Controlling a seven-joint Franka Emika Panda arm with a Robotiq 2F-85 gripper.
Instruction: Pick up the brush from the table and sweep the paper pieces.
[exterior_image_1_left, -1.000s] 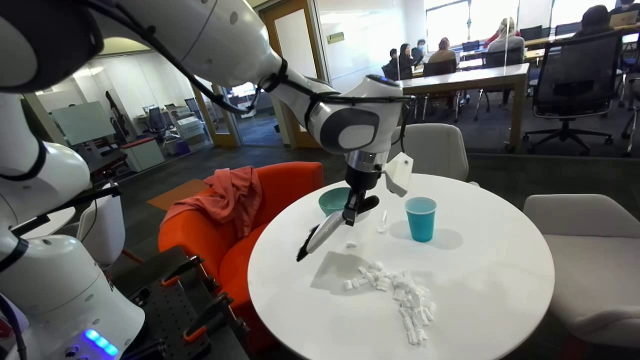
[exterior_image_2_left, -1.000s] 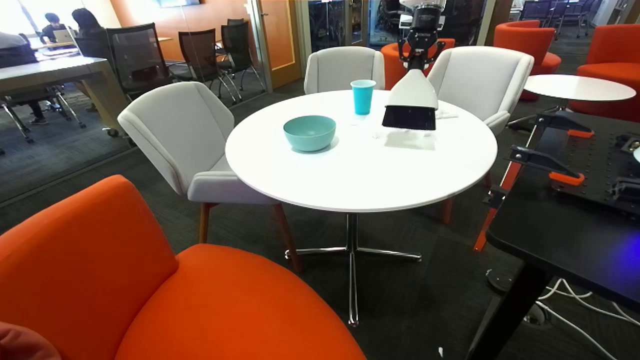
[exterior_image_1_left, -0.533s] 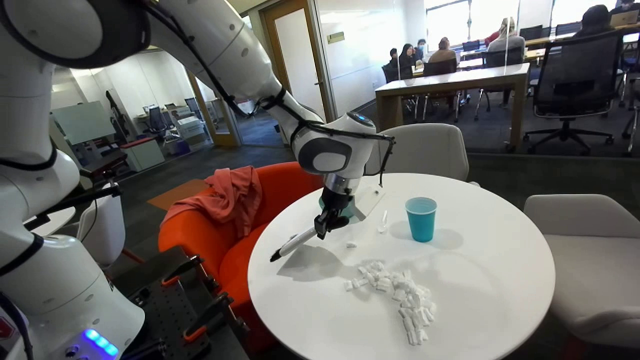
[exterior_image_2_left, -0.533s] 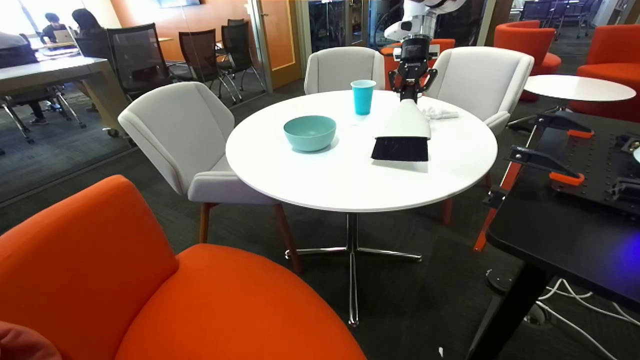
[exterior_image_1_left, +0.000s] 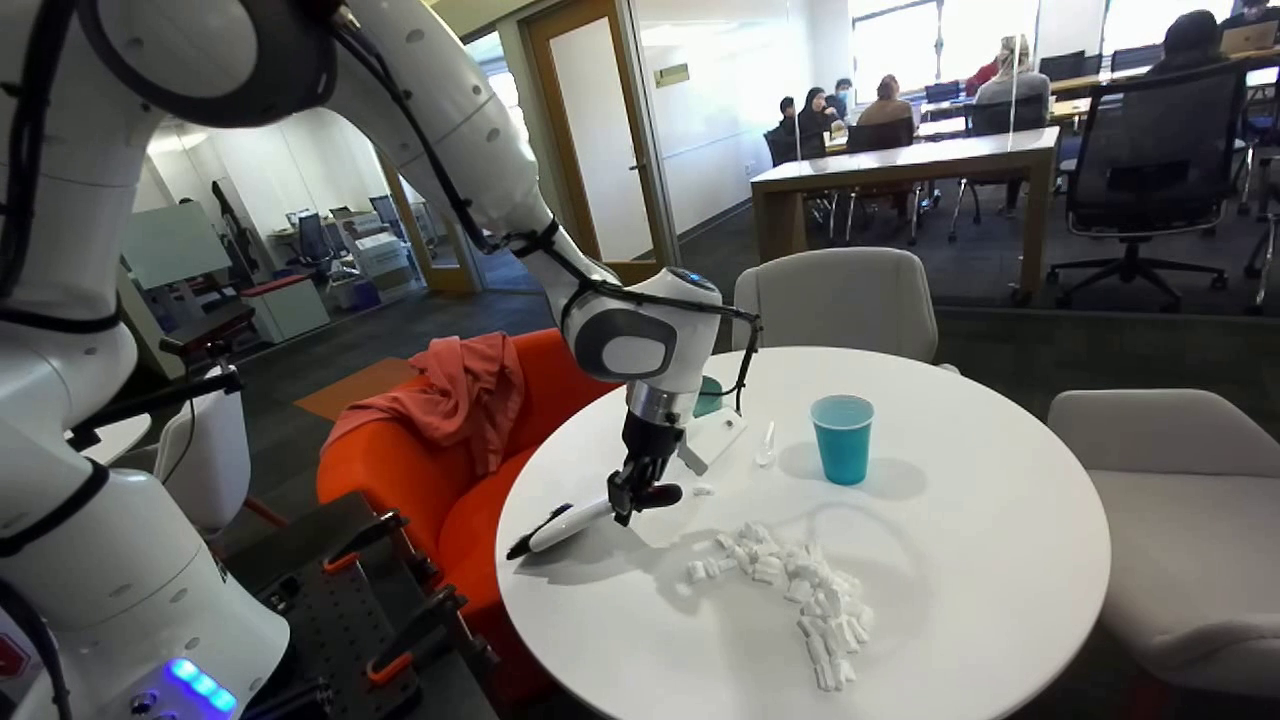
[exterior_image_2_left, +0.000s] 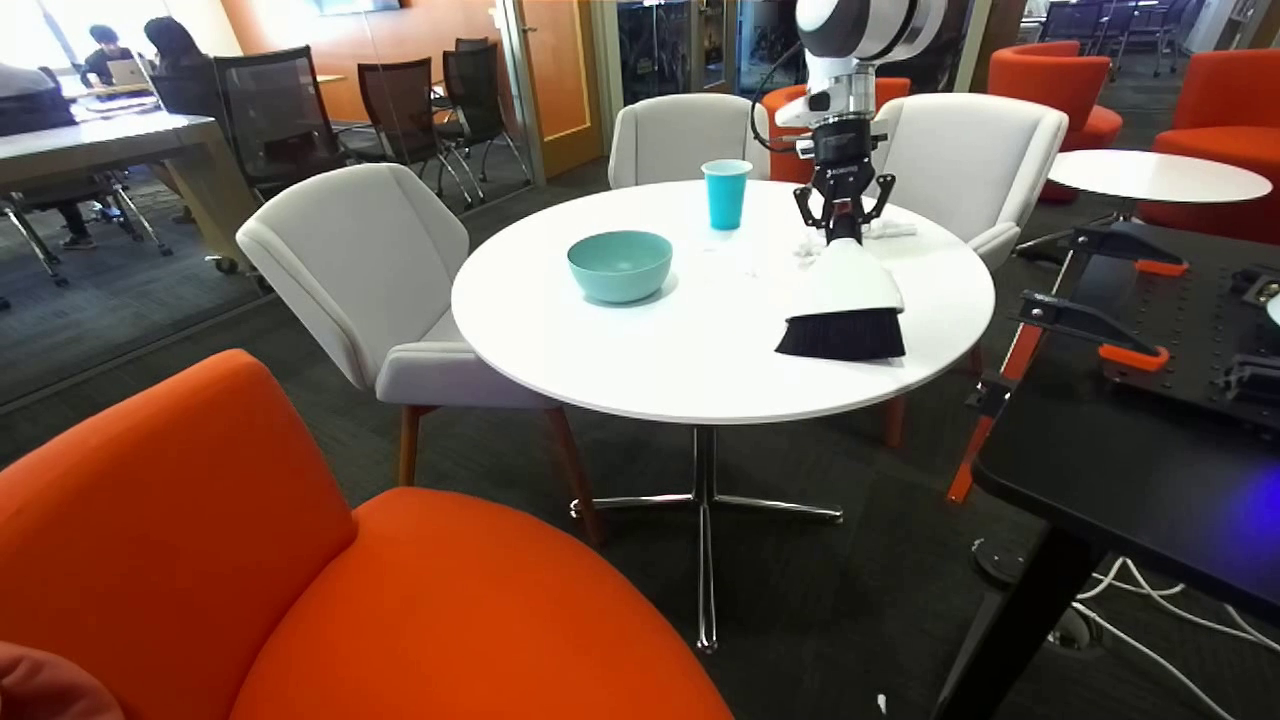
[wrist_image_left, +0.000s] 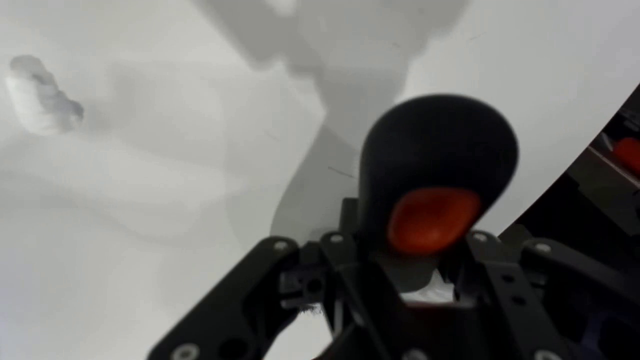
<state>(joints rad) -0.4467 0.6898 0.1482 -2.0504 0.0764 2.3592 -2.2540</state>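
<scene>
the tool (exterior_image_2_left: 845, 230) is narrow and is closed around the dark handle (wrist_image_left: 437, 140) of the brush (exterior_image_2_left: 845, 280). in the wrist view, the end of this handle has a red spot and covers a part of the tool. the brush is tilted: its handle is higher, and its black bristles (exterior_image_2_left: 845, 337) are lower, near the edge of the round white surface (exterior_image_1_left: 960, 570). the white head is between the tool and the bristles. whether the bristles touch the surface, i cannot tell with certainty. under the brush and beside it, a grey shadow (exterior_image_1_left: 590, 562) lies.

the paper pieces (exterior_image_1_left: 815, 585) lie on the same surface, in a loose and bent heap, and the bristles are well apart from it. one piece (exterior_image_1_left: 703, 490) lies alone, outside of the heap and near the end of the handle. also in the wrist view a white piece is seen at the left, but if it is the same one, i cannot say.

farther out, a small pale spoon (exterior_image_1_left: 766, 445) lies near the blue cup (exterior_image_1_left: 842, 440), which stands upright in both exterior views. the teal bowl (exterior_image_2_left: 620, 267) stands on the surface too; in an exterior view it is mostly hidden behind the arm (exterior_image_1_left: 635, 340). around the surface there are light grey chairs (exterior_image_1_left: 835, 300) and an orange chair (exterior_image_1_left: 548, 385), with a pink cloth (exterior_image_1_left: 470, 390) laid over it.
</scene>
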